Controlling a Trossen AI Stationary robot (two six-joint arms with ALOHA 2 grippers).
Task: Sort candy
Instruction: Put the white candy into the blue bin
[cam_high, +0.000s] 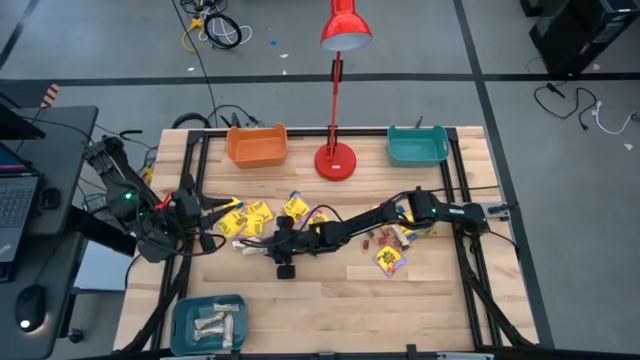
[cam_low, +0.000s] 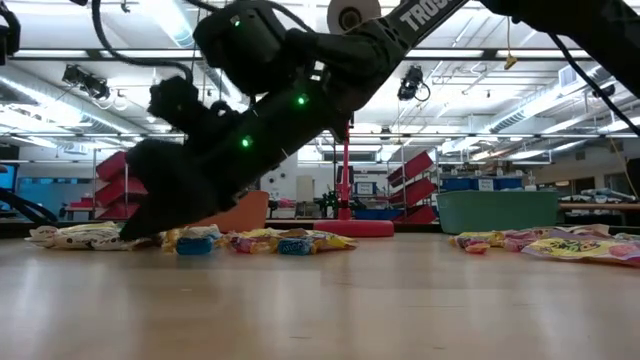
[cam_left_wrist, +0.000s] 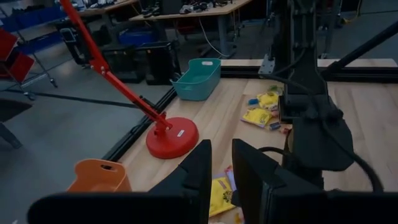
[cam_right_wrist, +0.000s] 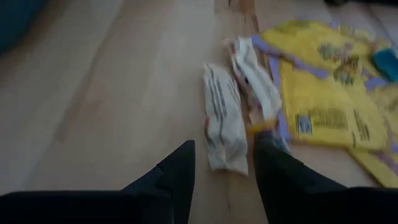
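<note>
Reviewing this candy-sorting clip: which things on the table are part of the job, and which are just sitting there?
Part of the job:
- yellow candy packets
- pale wrapped bars, between the right gripper's open fingers
- orange bin
- teal bin
- blue tray holding pale bars

Just there:
- red lamp
- laptop beside the table

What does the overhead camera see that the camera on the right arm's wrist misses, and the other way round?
Only the high view shows the orange bin, teal bin, red lamp, the pale bars in the blue tray, and both arms.

Only the right wrist view shows, close up, a pale wrapped bar lying just ahead of the right gripper, whose jaws stand apart with the bar's near end between them.

Both show yellow candy packets on the wooden table.
</note>
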